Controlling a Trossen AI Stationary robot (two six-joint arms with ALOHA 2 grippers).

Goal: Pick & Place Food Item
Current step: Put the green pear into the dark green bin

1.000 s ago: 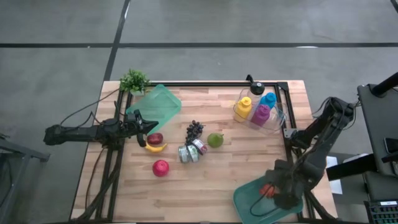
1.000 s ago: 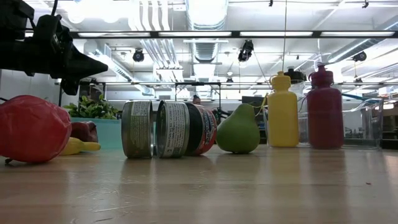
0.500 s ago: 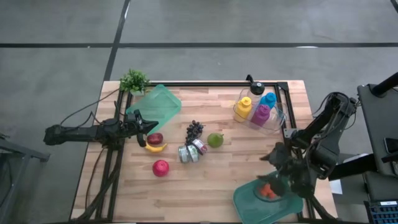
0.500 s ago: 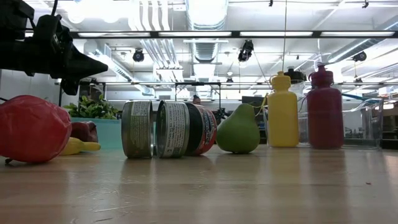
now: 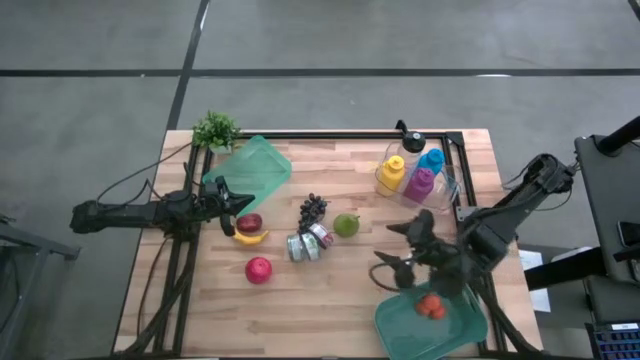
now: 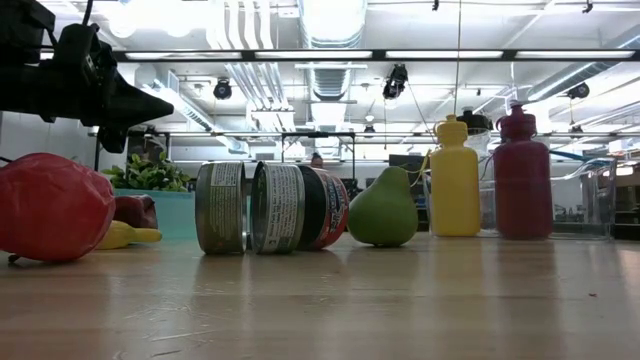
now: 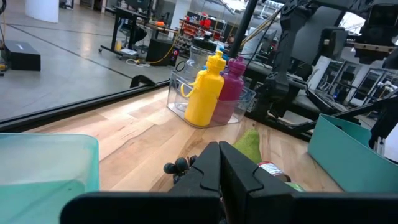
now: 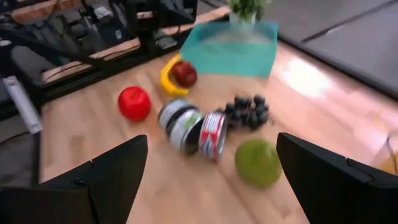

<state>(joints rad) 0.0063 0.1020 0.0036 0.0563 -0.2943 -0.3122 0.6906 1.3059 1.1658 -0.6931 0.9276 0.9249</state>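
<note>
The near-right teal tray (image 5: pixel 455 335) holds a red food item (image 5: pixel 431 306). My right gripper (image 5: pixel 392 254) hovers open just off that tray's far-left corner, pointing toward the table's middle; its wide-spread fingers frame the right wrist view (image 8: pixel 214 186). Ahead of it on the wood lie a green pear (image 5: pixel 346 225) (image 8: pixel 258 163), three tins (image 5: pixel 308 243) (image 8: pixel 189 127), grapes (image 5: pixel 313 208), a red apple (image 5: pixel 258 269) (image 8: pixel 134 102), a banana (image 5: pixel 250 238) and a dark red fruit (image 5: pixel 249 222). My left gripper (image 5: pixel 240 204) (image 7: pixel 221 163) waits shut above the banana.
A second teal tray (image 5: pixel 250 170) and a small plant (image 5: pixel 215 130) sit at the far-left corner. Yellow, blue and magenta bottles stand in a clear bin (image 5: pixel 412 178) at the far right. A black frame (image 5: pixel 330 134) runs along the far edge.
My right gripper has swung up and away from above the near-right tray toward the table's middle, ending past the tray's far-left corner. The red item stays in the tray. The left arm has kept still.
</note>
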